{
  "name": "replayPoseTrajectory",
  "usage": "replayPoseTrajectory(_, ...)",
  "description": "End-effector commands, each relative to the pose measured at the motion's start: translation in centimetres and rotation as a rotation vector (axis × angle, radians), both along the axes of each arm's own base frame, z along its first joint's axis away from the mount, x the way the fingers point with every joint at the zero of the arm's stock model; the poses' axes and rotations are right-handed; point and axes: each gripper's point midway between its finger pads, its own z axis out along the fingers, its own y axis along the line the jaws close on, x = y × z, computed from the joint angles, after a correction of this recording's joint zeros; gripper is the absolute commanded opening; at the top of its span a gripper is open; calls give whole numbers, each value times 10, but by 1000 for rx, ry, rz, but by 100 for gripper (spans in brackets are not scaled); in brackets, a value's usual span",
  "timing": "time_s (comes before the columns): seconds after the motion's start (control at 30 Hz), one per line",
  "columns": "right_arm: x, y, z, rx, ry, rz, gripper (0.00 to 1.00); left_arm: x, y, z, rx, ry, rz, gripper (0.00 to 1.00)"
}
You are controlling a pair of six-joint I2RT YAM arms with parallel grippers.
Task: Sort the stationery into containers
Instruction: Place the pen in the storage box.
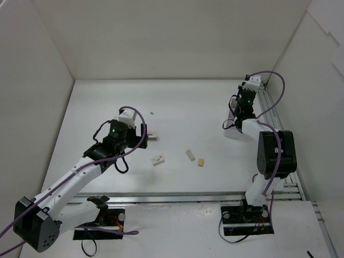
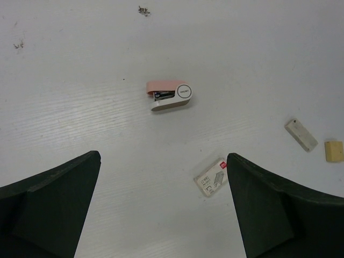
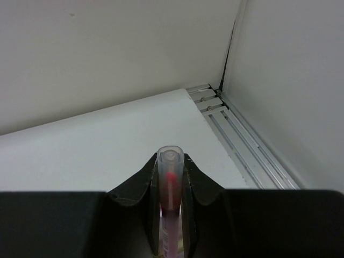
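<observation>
My right gripper [image 3: 171, 161] is shut on a thin pink pen [image 3: 171, 180] with a clear cap, held upright between the fingers. In the top view this arm [image 1: 246, 105] is at the far right. My left gripper [image 2: 163, 157] is open and empty above the table. A white box with a red label [image 2: 211, 177] lies by its right finger [image 2: 279, 209] and also shows in the top view [image 1: 158, 159]. A white eraser [image 1: 190, 155] and a beige eraser [image 1: 200, 162] lie mid-table. I cannot make out the white bin; a white shape [image 1: 235, 132] under the right arm is unclear.
A small pink and white stapler [image 2: 169, 95] lies ahead of the left gripper and shows in the top view [image 1: 152, 137]. White walls enclose the table. Metal rails [image 3: 242, 140] run along the right edge. Small dark specks [image 2: 143, 10] lie at the far side.
</observation>
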Motion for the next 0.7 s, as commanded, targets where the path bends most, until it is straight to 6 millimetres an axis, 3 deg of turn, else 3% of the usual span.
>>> replayPoseTrajectory(0.0, 15, -3, 53, 40, -200, -3, 0, 9, -2, 21, -38, -44, 21, 100)
replayPoseTrajectory(0.27, 14, -4, 32, 92, -218, -14, 0, 11, 0, 21, -29, -46, 34, 100)
replayPoseTrajectory(0.37, 5, -2, 25, 109, -217, -7, 21, 12, -1, 24, -36, -49, 29, 100)
replayPoseTrajectory(0.4, 1, -3, 30, 109, -231, -10, 39, 11, -2, 23, -39, -46, 26, 100)
replayPoseTrajectory(0.47, -5, -4, 31, 109, -231, -14, 49, 10, -3, 24, -45, -48, 18, 100)
replayPoseTrajectory(0.63, -25, -3, 55, 127, -284, -15, 75, 10, -5, 29, -56, -59, 11, 100)
replayPoseTrajectory(0.67, -28, 0, 59, 136, -295, -8, 90, 10, -5, 29, -57, -56, 9, 100)
